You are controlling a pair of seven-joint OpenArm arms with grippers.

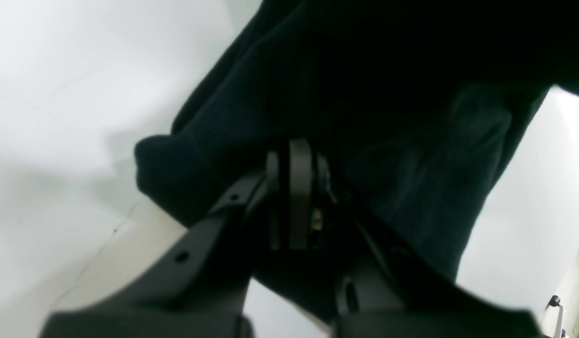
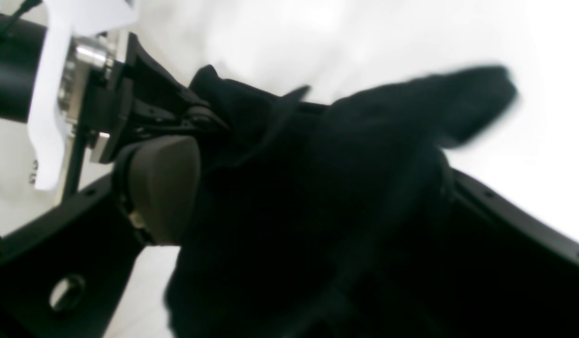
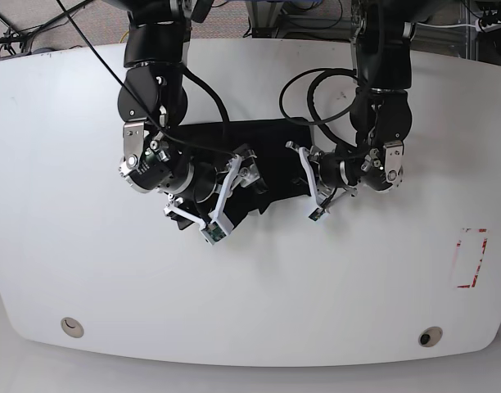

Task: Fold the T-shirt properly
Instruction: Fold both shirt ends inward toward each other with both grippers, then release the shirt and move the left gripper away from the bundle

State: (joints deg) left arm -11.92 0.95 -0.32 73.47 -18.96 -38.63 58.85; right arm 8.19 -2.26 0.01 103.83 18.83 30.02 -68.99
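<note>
The T-shirt (image 3: 263, 155) lies bunched near the middle of the white table (image 3: 87, 278), between the two arms, and it looks much narrower than a shirt spread flat, so I judge that some gathering or a first fold is already made. The print is not visible from any view (only black cloth shows). The left gripper (image 1: 294, 188) has its jaws together, with the black cloth pressed right around its tip, so it seems clamped on an edge of the T-shirt. The right gripper (image 2: 289, 188) has its jaws apart, and a thick bundle of the cloth fills the space between them; one grey pad (image 2: 163, 188) touches the cloth, but I cannot tell if it really holds it. I think the task is in the middle: a neat, flat, finished fold is not yet there.
</note>
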